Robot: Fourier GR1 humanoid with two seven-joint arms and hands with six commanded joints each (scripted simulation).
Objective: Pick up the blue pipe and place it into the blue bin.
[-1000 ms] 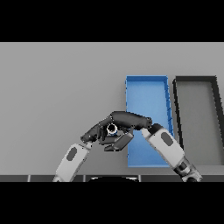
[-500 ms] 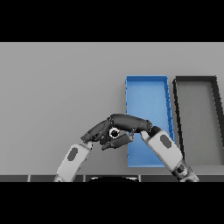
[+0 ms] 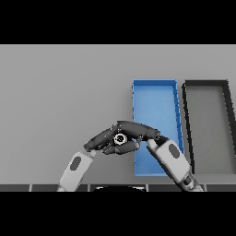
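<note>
— That counter [image 3: 60, 92], what does it look like to you?
— Smooth, matt grey. The blue bin [image 3: 154, 90] looks like plain matt plastic; the black bin [image 3: 207, 85] beside it too.

Looks like a bare test bench, not a home or shop. Plain grey table [image 3: 55, 92] filling the view, with only two rectangular sorting bins side by side: blue bin [image 3: 154, 85], dark bin [image 3: 205, 85]. No furnishings or walls visible.
</note>
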